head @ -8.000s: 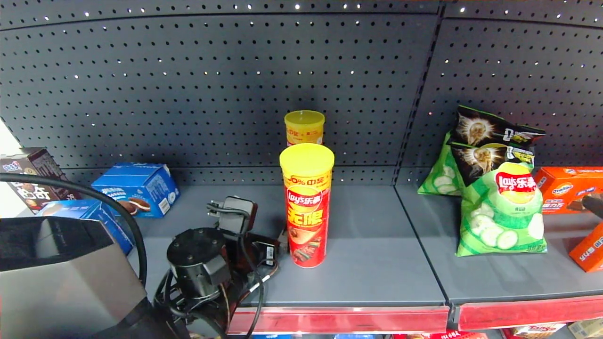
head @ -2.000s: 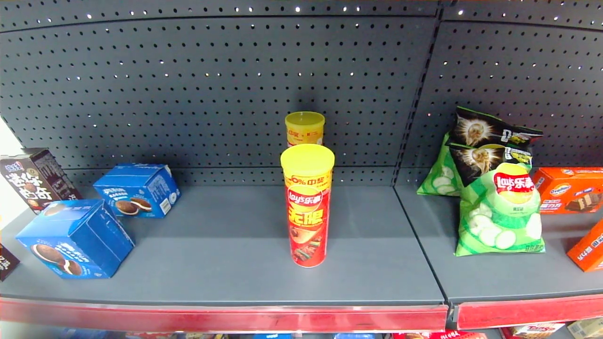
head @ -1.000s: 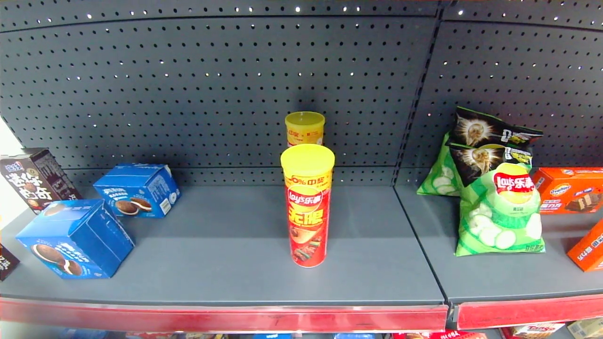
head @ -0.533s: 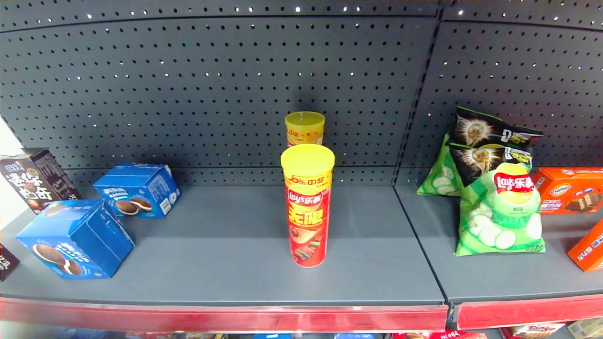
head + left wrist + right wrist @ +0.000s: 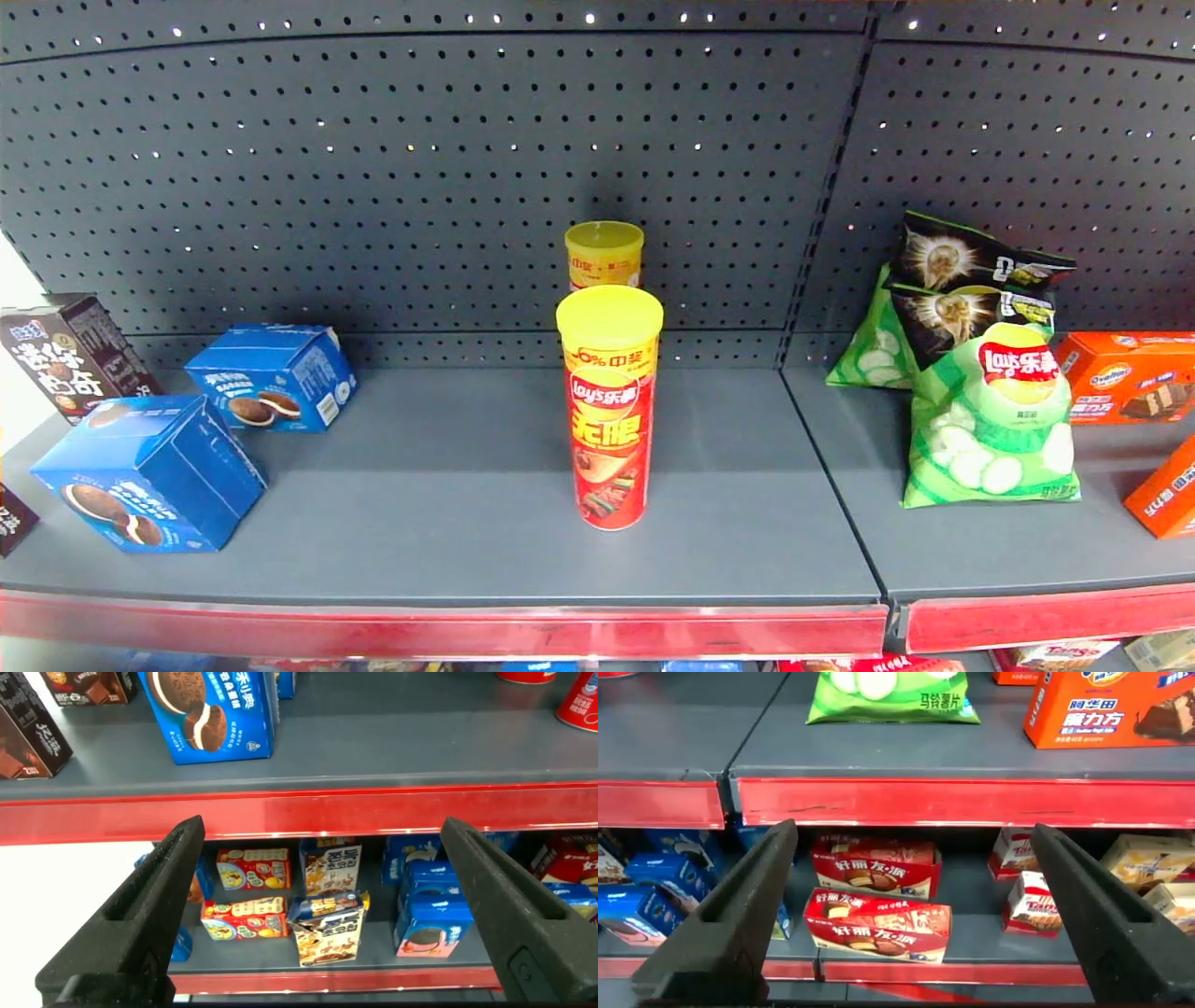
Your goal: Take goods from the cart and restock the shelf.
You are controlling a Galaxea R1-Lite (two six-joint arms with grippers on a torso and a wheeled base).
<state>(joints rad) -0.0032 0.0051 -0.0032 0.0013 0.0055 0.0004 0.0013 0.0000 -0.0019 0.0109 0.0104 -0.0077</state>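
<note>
A red chip can with a yellow lid (image 5: pixel 609 408) stands upright mid-shelf on the grey shelf (image 5: pixel 467 523), a second like can (image 5: pixel 604 253) right behind it. My left gripper (image 5: pixel 322 882) is open and empty, held in front of the shelf's red edge strip (image 5: pixel 374 810) near a blue cookie box (image 5: pixel 217 714). My right gripper (image 5: pixel 920 896) is open and empty too, level with the red edge strip (image 5: pixel 962 801) below a green chip bag (image 5: pixel 887 695).
Blue cookie boxes (image 5: pixel 154 471) and a dark box (image 5: pixel 70 355) lie at the shelf's left. Green and black chip bags (image 5: pixel 980 383) and orange boxes (image 5: pixel 1125 373) sit at the right. A lower shelf holds more boxes (image 5: pixel 878 919). Perforated back panel (image 5: pixel 420 168) behind.
Eight seconds ago my left arm stood on the shelf beside the front can; it has since withdrawn. Over the last two seconds nothing has moved.
</note>
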